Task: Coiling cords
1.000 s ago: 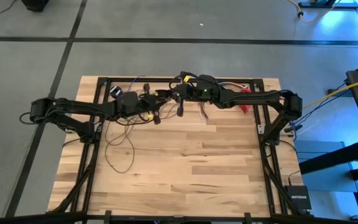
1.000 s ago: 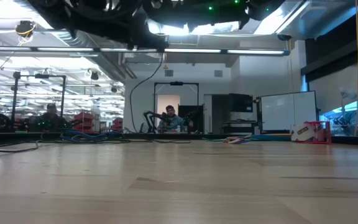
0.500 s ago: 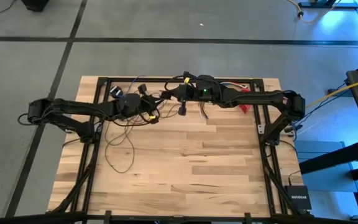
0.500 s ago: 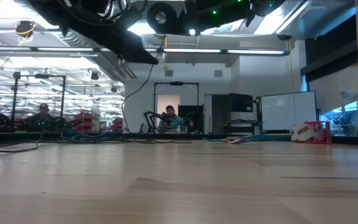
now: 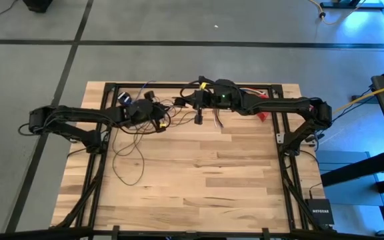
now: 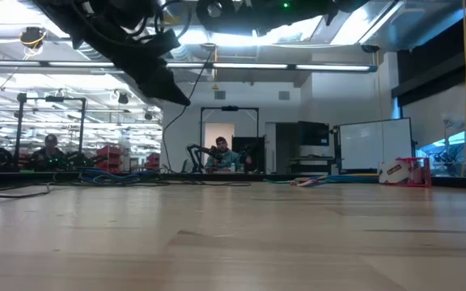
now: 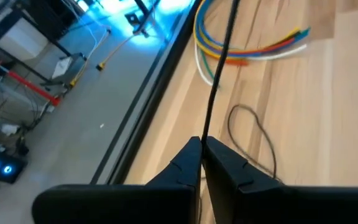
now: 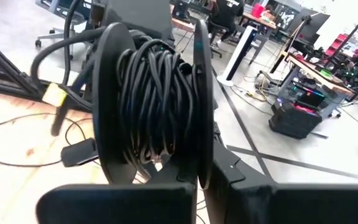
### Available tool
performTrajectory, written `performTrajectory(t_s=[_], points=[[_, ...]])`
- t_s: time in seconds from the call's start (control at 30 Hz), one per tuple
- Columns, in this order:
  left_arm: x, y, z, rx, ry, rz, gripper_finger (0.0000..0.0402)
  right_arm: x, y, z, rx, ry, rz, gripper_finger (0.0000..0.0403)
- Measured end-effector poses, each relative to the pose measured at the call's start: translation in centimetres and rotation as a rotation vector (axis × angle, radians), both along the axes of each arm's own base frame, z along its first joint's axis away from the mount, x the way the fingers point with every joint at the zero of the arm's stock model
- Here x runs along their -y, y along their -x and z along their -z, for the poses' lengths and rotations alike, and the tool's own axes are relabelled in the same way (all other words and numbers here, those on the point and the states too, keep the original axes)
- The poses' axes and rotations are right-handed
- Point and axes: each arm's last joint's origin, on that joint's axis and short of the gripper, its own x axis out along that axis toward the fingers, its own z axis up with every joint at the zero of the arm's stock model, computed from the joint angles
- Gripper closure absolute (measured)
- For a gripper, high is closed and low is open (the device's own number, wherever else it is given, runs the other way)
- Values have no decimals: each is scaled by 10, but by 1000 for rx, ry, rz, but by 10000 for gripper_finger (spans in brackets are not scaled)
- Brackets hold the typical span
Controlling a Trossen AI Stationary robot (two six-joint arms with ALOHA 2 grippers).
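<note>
The cord is a thin dark wire. Part of it is wound on a black spool [image 8: 157, 106], and part lies in loose loops [image 5: 129, 157] on the wooden table's left half. My right gripper [image 8: 205, 171] is shut on the spool, above the table's far middle [image 5: 197, 100]. My left gripper [image 7: 202, 144], just to its left in the high view [image 5: 160, 113], is shut on a free stretch of cord [image 7: 219, 68]. In the low view, one strand [image 6: 186, 101] hangs in a curve below the arms. My left gripper pinches the thin cord [image 7: 205, 127] between its two fingertips, a single strand. The cord runs straight on from the tips along the line of the fingers, clear of the table, and looks taut. My right gripper pinches the rim of one spool flange [image 8: 201, 158] between its two fingers, coming in nearly level from the table's right. The spool stands on edge in front of the fingers, lifted clear of the table.
A short bundle of multicoloured wires [image 7: 253, 50] lies near the far edge. A red object [image 5: 263, 112] lies at the far right. A dark frame [image 5: 285, 143] borders the tabletop. The near half of the wooden top [image 5: 205, 193] is bare.
My left gripper has tipped its fingers downward and sunk a little, staying shut on the cord. In the low view its dark finger has swung down and to the left. The spool in my right gripper has come into that view's top edge.
</note>
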Motion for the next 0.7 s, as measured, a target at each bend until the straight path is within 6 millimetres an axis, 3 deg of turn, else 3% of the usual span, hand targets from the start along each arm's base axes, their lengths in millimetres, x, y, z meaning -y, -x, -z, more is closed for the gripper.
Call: performTrajectory(t_s=[0.3,0.7], points=[[-7,6,-7,63,24,-55,399,0,1,5,-52,12,-3,393],[10,63,-78,438,-37,-78,400,4,2,14,-146,70,100,393]])
